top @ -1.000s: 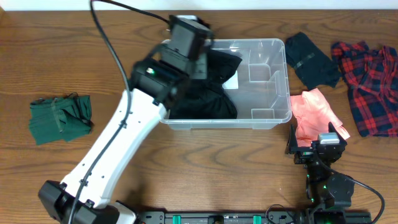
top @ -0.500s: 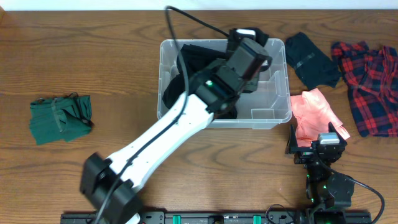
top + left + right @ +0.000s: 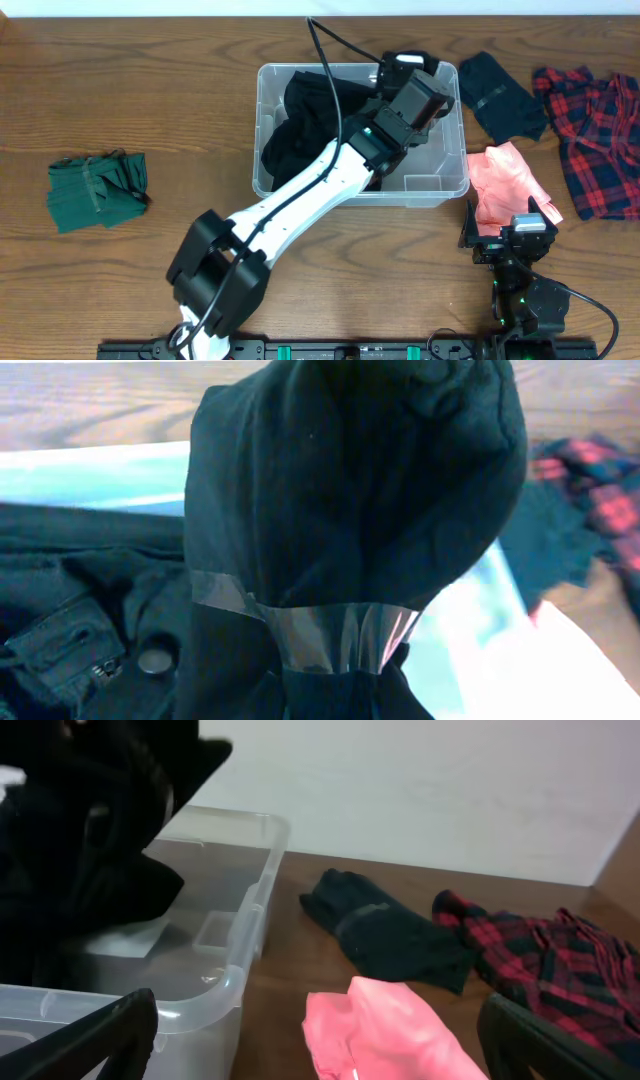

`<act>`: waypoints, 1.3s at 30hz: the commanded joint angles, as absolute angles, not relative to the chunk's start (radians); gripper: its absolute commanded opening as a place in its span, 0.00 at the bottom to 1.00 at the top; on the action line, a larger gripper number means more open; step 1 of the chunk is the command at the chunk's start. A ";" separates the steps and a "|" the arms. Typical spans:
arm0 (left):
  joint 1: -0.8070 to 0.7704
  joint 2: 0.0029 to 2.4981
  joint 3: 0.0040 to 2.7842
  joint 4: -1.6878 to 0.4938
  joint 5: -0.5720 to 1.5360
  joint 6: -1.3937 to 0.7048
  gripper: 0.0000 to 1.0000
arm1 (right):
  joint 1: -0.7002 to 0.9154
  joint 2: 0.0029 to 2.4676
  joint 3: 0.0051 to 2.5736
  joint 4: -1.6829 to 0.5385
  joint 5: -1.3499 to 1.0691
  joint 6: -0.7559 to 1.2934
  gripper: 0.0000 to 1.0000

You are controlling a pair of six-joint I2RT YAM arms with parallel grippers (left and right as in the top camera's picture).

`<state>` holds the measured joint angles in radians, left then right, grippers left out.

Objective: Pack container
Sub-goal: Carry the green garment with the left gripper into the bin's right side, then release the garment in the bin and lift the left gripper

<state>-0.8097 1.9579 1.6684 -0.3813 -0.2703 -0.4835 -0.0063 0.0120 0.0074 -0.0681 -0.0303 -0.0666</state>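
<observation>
Black cloth (image 3: pixel 350 510) bunches into your left gripper (image 3: pixel 408 78) and buries its fingers, pinched narrow where they clamp it. You hold it over the right half of the large clear plastic container (image 3: pixel 440 190), which sits mid-table with more black fabric heaped in its left half. Your right gripper (image 3: pixel 315 1005) rests spread wide just beside a pink cloth (image 3: pixel 385 1030), with a red plaid shirt (image 3: pixel 545 965) beyond.

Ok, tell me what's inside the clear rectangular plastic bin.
Black crumpled clothing fills the left half of the clear plastic bin. The white robot arm covers the middle, hiding what lies beneath.
</observation>
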 commanded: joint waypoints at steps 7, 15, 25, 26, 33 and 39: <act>-0.809 2.072 1.681 -0.295 -0.385 -0.515 0.06 | -0.008 0.006 0.006 -0.072 -0.034 -0.076 0.99; -0.809 2.123 1.681 -0.282 -0.371 -0.514 0.07 | -0.008 0.006 0.006 -0.072 -0.034 -0.076 0.99; -0.810 2.123 1.681 -0.271 -0.233 -0.514 0.07 | -0.008 0.006 0.006 -0.072 -0.034 -0.076 0.99; -0.809 2.123 1.681 -0.276 -0.227 -0.514 0.07 | -0.008 0.006 0.006 -0.072 -0.034 -0.076 0.99; -0.809 2.123 1.681 -0.297 -0.224 -0.514 0.07 | -0.008 0.006 0.006 -0.072 -0.034 -0.076 0.99; -0.809 2.123 1.681 -0.297 -0.224 -0.514 0.49 | -0.008 0.006 0.006 -0.072 -0.034 -0.076 0.99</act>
<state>-0.8139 2.1132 1.6684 -0.3035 -0.2142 -0.5026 -0.0063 0.0120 0.0074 -0.0681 -0.0303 -0.0666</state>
